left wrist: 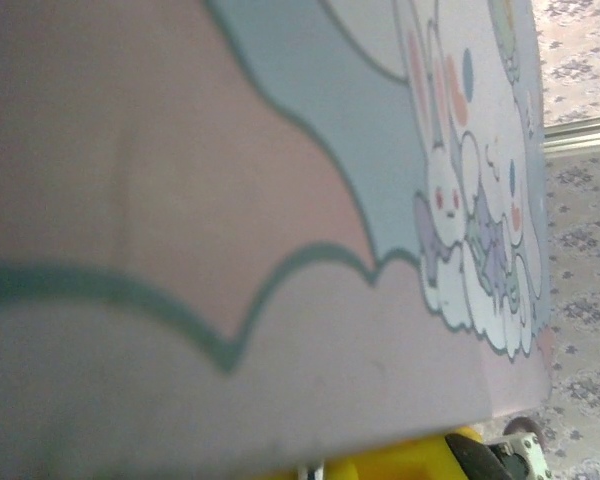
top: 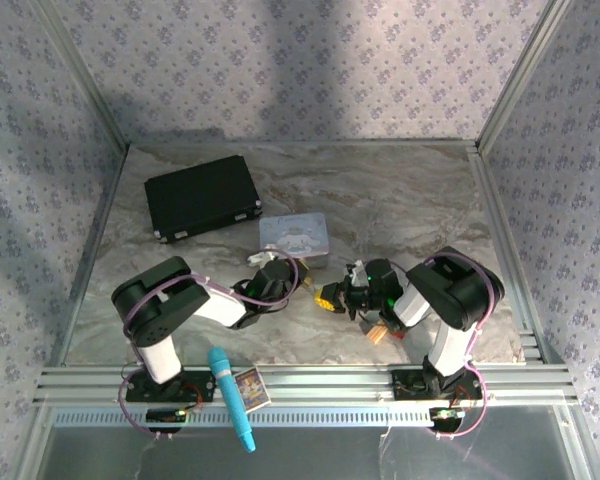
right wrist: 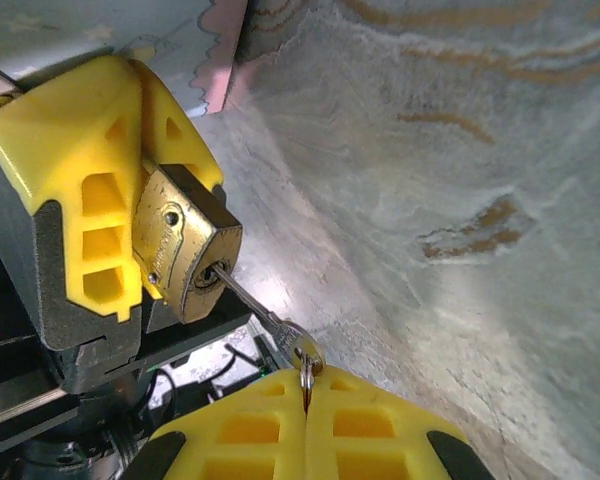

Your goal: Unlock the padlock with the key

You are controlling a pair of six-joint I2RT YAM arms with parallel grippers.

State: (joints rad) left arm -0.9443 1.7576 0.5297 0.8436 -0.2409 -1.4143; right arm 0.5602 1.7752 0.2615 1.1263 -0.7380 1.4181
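The brass padlock (right wrist: pixel 185 245) is clamped between the yellow fingers (right wrist: pixel 80 190) of my left gripper (top: pixel 323 296), keyhole facing right. The silvery key (right wrist: pixel 270 325) is pushed into that keyhole. My right gripper (right wrist: pixel 306 385) is shut on the key's head and small ring, its two yellow fingertips pressed together. In the top view my right gripper (top: pixel 354 297) meets the left one at mid-table in front of the tin, with the padlock (top: pixel 334 297) between them. The shackle is hidden behind the left fingers. In the left wrist view a yellow finger (left wrist: pixel 420 460) peeks out below the tin.
The pastel tin box (top: pixel 295 238) stands just behind the grippers and very close to the left wrist camera (left wrist: pixel 280 250). A black case (top: pixel 202 196) lies at the back left. A tan block (top: pixel 378 331) sits under the right arm. A blue microphone (top: pixel 232 398) and small card (top: pixel 251 386) rest on the front rail.
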